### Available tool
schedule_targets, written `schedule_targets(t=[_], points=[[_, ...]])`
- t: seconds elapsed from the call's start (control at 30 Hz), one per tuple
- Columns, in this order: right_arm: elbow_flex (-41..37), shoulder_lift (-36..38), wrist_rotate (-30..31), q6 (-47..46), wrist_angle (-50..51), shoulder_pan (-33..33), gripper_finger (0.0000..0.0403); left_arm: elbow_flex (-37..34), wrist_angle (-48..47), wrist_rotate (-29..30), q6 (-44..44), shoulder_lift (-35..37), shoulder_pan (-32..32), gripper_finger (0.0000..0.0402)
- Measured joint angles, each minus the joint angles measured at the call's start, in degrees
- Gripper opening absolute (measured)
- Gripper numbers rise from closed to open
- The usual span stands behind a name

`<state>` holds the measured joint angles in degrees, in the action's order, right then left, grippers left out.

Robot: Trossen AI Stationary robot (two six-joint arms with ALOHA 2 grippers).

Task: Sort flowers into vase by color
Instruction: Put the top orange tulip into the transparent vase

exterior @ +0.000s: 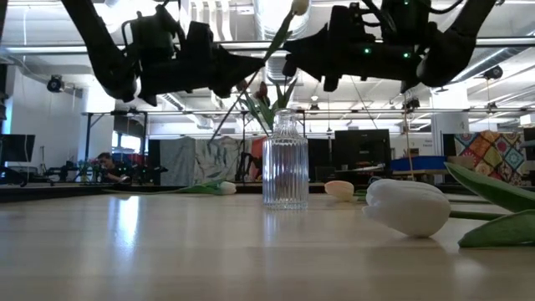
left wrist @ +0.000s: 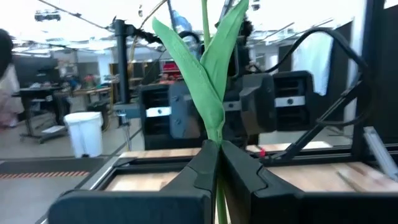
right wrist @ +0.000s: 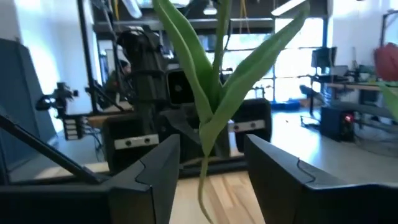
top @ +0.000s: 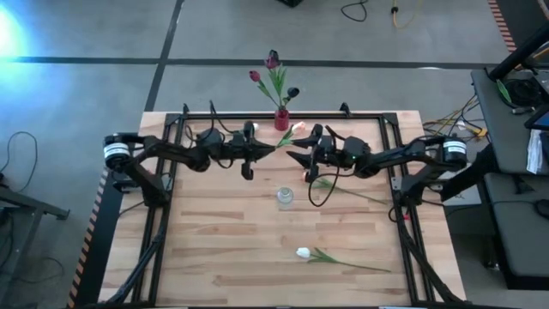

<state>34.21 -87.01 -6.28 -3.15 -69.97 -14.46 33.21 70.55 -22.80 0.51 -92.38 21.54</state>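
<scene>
My left gripper [top: 273, 148] [left wrist: 219, 144] is shut on a tulip with a pale peach head [top: 298, 129] [exterior: 297, 7], held in the air above the table's far middle. My right gripper [top: 293, 158] [right wrist: 211, 143] faces it from the right, open, with a finger on either side of the tulip's leaves [right wrist: 214, 93] and clear of them. A clear ribbed glass vase [top: 284, 197] [exterior: 285, 159] stands empty at the table's middle. A red vase [top: 281, 118] at the far edge holds maroon tulips [top: 272, 62]. A white tulip [top: 303, 253] [exterior: 410, 206] lies near the near edge. Another tulip [top: 326, 183] lies under the right arm. My left gripper pinches the tulip's stem [left wrist: 218, 138] between its two fingers, just below where the leaves branch off. The fingers come level from the table's left and lie across the stem. The tulip is lifted clear and stands roughly upright, its head above the fingers and its stem end [right wrist: 202, 193] hanging below.
The wooden table [top: 214, 249] has a black frame along its far edge and sides [top: 377, 116]. Both arms meet over the far middle, just above and behind the glass vase. Bare wood lies at the near left. A cart stands off the table's right side [top: 515, 94].
</scene>
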Motion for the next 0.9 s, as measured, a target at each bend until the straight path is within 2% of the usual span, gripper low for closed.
schedule_targets(t=[0.4,0.53,0.73,0.9], points=[[5.18,-4.09,-0.22,-0.72,-0.59,0.55,0.0138,0.86,3.14,-0.75,0.70,-2.25,-0.13,0.0000],[6.09,-4.28,-0.22,0.01,-0.62,0.92,0.0103,0.86,3.16,-0.75,0.71,-2.25,-0.13,0.0000],[6.44,-4.25,-0.18,0.98,-0.62,0.98,0.0020,0.85,3.28,-0.73,2.15,-2.25,-0.09,0.0002],[6.44,-1.84,-0.22,1.23,1.90,0.96,0.0015,0.08,3.16,-0.28,1.98,-2.25,0.00,0.0033]])
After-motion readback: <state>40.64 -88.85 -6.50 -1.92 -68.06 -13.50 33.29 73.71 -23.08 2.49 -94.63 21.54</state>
